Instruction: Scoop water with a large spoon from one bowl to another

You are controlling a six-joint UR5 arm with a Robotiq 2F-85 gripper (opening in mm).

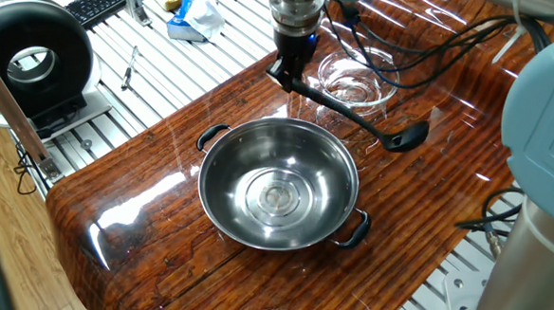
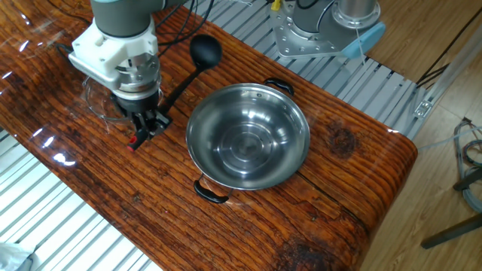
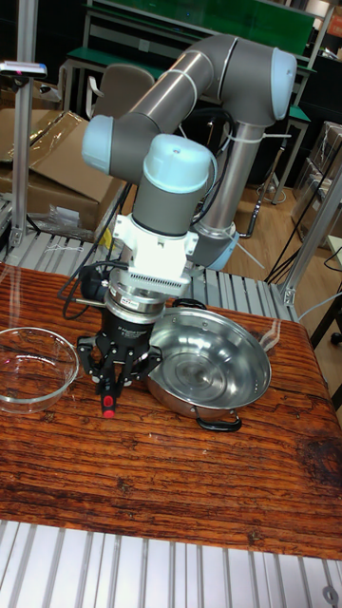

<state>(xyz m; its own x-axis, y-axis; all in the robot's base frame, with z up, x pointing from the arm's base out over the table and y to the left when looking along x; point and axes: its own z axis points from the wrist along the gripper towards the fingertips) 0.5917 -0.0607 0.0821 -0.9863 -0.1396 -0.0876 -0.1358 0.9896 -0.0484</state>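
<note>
Hand [image 2: 144, 126] clamps ladle [image 1: 351, 114] handle end beside steel bowl [image 1: 278, 181]; scoop head hovers off surface [image 1: 147, 209]. Glass bowl [image 1: 355, 76] behind ladle, partly masked by cables [image 1: 414, 48]. Water indiscernible.

the single ur5 arm rises from its base at about 2 o'clock of the tall fixed view, bends over at a grey shoulder joint with a pale blue cap, and slopes down toward 8 o'clock to a second blue-capped joint. from there the wrist points straight down, a white housing above a silver ribbed collar. the gripper [image 3: 111, 380] hangs vertically below it, its black fingers [image 3: 96, 366] drawn in together and clamped on the large spoon [image 1: 370, 123] near the handle's end, which is tipped red. in one fixed view the gripper [image 1: 286, 72] sits at 12 o'clock, cables trailing from the wrist toward 3 o'clock; in the other fixed view the gripper [image 2: 144, 126] is at 9 o'clock.
</note>
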